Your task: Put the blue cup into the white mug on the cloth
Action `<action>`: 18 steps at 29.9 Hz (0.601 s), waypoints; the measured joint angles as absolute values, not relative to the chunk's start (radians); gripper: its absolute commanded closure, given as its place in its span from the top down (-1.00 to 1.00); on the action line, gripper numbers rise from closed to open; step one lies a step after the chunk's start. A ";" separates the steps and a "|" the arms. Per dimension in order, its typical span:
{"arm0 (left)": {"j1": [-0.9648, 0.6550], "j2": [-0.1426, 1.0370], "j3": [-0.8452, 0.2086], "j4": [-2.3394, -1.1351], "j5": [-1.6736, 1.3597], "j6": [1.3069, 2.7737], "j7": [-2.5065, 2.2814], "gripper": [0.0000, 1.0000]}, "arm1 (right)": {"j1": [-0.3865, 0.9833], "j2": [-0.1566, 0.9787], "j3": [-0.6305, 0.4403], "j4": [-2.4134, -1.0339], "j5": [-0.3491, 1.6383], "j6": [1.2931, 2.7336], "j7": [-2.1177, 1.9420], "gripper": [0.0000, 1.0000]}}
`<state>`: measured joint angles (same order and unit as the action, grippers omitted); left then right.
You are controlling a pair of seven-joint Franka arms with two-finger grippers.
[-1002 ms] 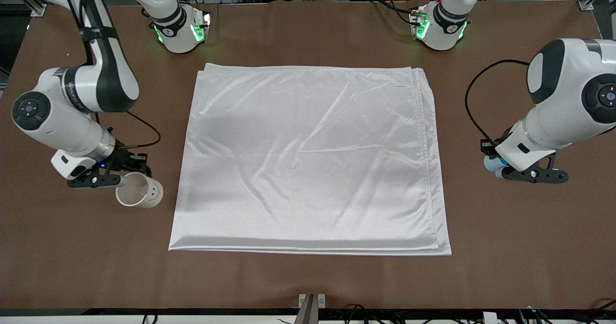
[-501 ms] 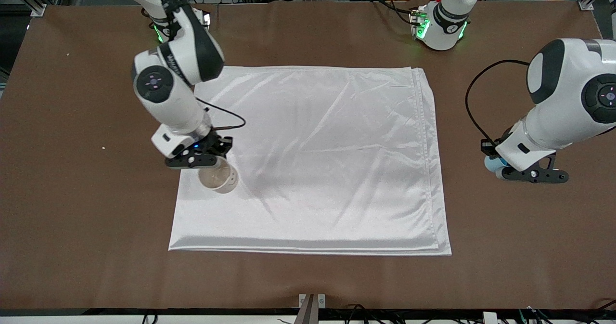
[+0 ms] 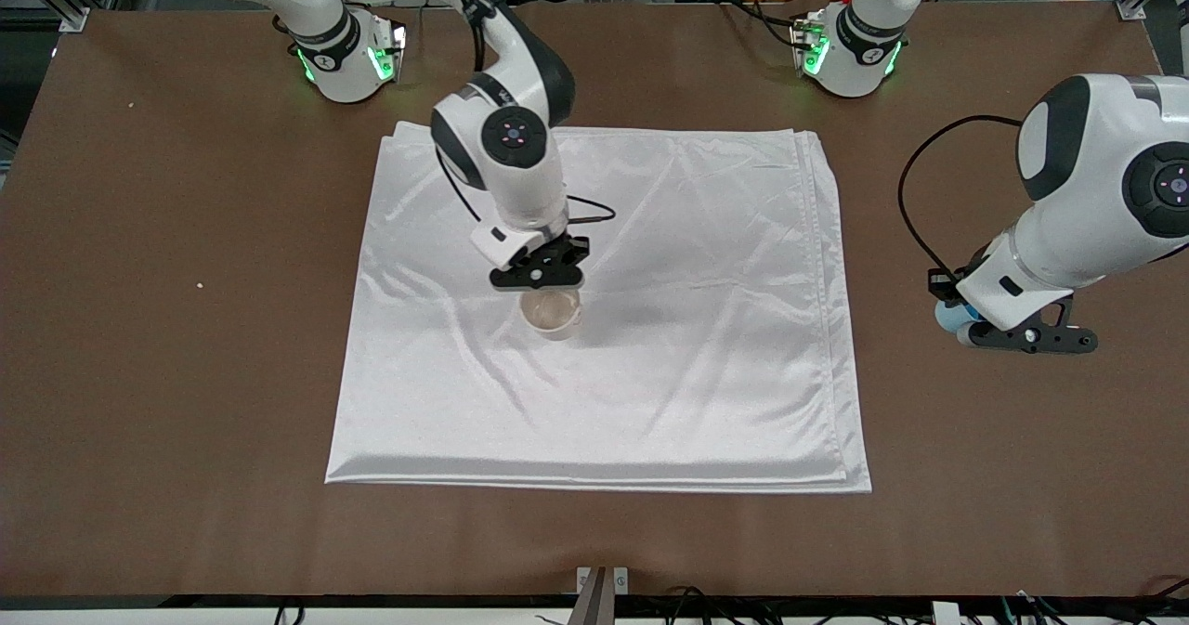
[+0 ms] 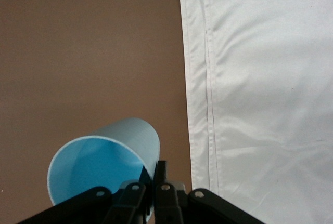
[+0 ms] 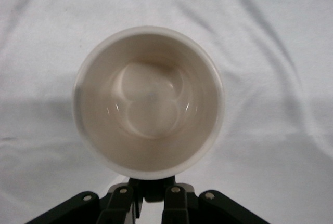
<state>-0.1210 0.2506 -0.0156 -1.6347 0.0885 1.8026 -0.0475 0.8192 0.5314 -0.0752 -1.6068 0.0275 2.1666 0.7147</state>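
Observation:
The white mug [image 3: 551, 314] is upright over the middle of the cloth [image 3: 669, 235], with its mouth up. My right gripper [image 3: 542, 289] is shut on its handle. In the right wrist view the mug [image 5: 148, 102] is empty, the gripper [image 5: 152, 192] pinches the handle at its rim, and the cloth [image 5: 276, 31] lies all around. I cannot tell whether the mug touches the cloth. My left gripper [image 3: 964, 324] is shut on the blue cup [image 3: 947, 313] over bare table beside the cloth's edge. In the left wrist view the gripper [image 4: 154, 182] pinches the wall of the cup [image 4: 99, 167].
The brown table [image 3: 186, 421] surrounds the cloth. The cloth's layered edge [image 4: 208, 104] runs close to the blue cup. Both arm bases stand along the table edge farthest from the front camera.
My right arm has carried the white mug from the bare table at its end, across the cloth's edge, to the cloth's middle. The left arm and blue cup have not moved.

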 measured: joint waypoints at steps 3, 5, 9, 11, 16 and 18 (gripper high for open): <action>-0.121 0.251 -0.016 -1.635 0.089 1.803 -0.048 -1.00 | 0.853 0.576 -0.076 -1.573 0.027 2.168 0.741 -1.00; -0.121 0.251 -0.015 -1.635 0.089 1.803 -0.048 -1.00 | 0.867 0.596 -0.076 -1.558 0.027 2.168 0.748 -1.00; -0.120 0.252 -0.015 -1.635 0.089 1.803 -0.048 -1.00 | 0.882 0.621 -0.076 -1.540 0.027 2.168 0.751 -1.00; -0.120 0.252 -0.015 -1.635 0.089 1.803 -0.048 -1.00 | 0.886 0.629 -0.076 -1.531 0.027 2.168 0.751 -1.00; -0.120 0.252 -0.015 -1.635 0.089 1.803 -0.048 -1.00 | 0.895 0.648 -0.076 -1.508 0.028 2.168 0.755 -1.00; -0.120 0.252 -0.015 -1.635 0.089 1.803 -0.048 -1.00 | 0.901 0.654 -0.076 -1.502 0.028 2.170 0.760 -1.00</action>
<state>-0.1201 0.2521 -0.0152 -1.6347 0.0885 1.8030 -0.0475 0.9005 0.6539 -0.0761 -1.5021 0.0275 2.1702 0.7599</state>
